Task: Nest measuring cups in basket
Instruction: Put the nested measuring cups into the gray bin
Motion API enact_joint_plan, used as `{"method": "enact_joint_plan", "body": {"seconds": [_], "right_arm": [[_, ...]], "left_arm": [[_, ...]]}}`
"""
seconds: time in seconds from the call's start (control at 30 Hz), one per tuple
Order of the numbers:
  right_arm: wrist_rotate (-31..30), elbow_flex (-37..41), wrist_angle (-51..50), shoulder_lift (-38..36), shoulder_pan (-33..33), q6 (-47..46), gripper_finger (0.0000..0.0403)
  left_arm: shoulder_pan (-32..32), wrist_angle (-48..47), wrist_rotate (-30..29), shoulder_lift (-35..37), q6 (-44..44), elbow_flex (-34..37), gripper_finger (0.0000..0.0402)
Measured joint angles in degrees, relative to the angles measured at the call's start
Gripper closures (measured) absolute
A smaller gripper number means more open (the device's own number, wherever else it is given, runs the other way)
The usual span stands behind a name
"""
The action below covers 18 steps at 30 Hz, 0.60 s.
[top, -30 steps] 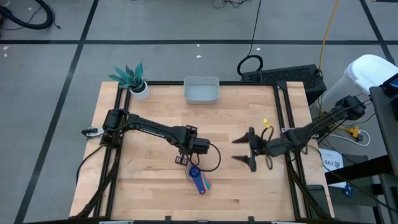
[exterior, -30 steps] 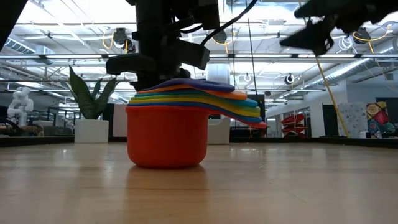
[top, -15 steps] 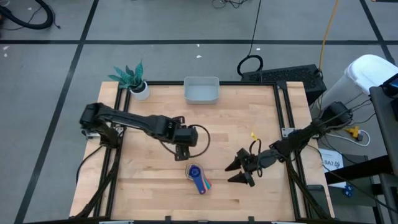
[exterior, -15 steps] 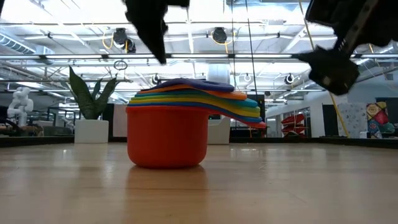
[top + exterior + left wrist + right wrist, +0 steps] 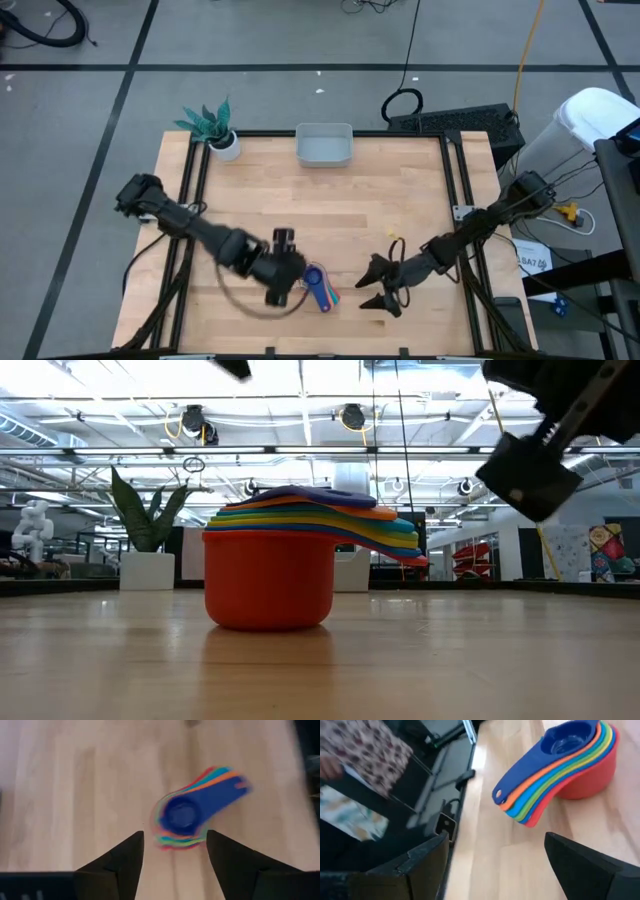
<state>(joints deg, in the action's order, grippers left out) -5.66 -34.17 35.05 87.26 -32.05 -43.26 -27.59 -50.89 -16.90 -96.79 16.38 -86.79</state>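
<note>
Nested measuring cups (image 5: 319,287) on table between left pincer (image 5: 281,268) and right pincer (image 5: 372,285).

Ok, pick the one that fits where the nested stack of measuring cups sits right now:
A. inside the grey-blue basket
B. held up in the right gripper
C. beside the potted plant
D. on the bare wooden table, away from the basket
D: the nested measuring cups stand on the table near its front edge, while the basket sits at the far edge and holds none.
</note>
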Motion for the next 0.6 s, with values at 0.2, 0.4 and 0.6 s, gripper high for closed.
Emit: {"method": "enact_joint_plan", "body": {"seconds": [0.2, 0.4, 0.6], "right_arm": [[0.0, -5.2, -9.1, 0.0, 0.1, 5.3, 0.0081], [-0.7, -11.1, -23.7, 0.0, -0.9, 13.9, 0.0081], [-6.5, -20.5, -46.5, -1.6, -1.1, 23.9, 0.0088]], "left_arm": [[-6.3, 1.7, -2.8, -0.7, -0.9, 0.0, 0.0194], [-9.4, 4.9, -2.4, -5.1, -1.1, 0.0, 0.0206], [-10.3, 3.6, -5.5, -9.2, -12.4, -2.3, 0.0199]]}}
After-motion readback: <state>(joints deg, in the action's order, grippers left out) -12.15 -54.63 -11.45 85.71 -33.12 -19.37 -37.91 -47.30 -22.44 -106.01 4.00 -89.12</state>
